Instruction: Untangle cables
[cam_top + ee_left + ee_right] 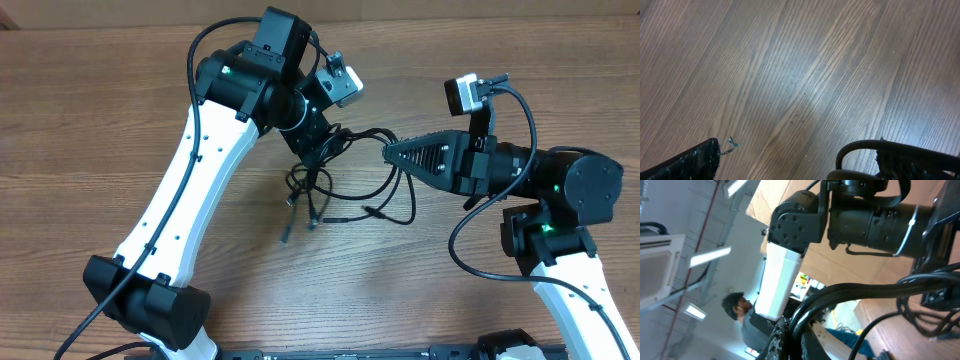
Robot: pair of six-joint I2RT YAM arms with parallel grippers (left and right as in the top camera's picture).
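Note:
The cables form a thin black tangle at the table's centre. Loose plug ends trail toward the front, and one loop spreads to the right. My left gripper hangs over the tangle's far side. In the left wrist view it is open wide, and a cable loop curves just inside its right finger. My right gripper points left at the tangle's right edge. It is shut on two cable strands, which rise out from between its fingers.
The left arm's white link slants across the left half of the wooden table. The right arm's black wrist and base fill the right side. Thick black arm cables loop around both wrists.

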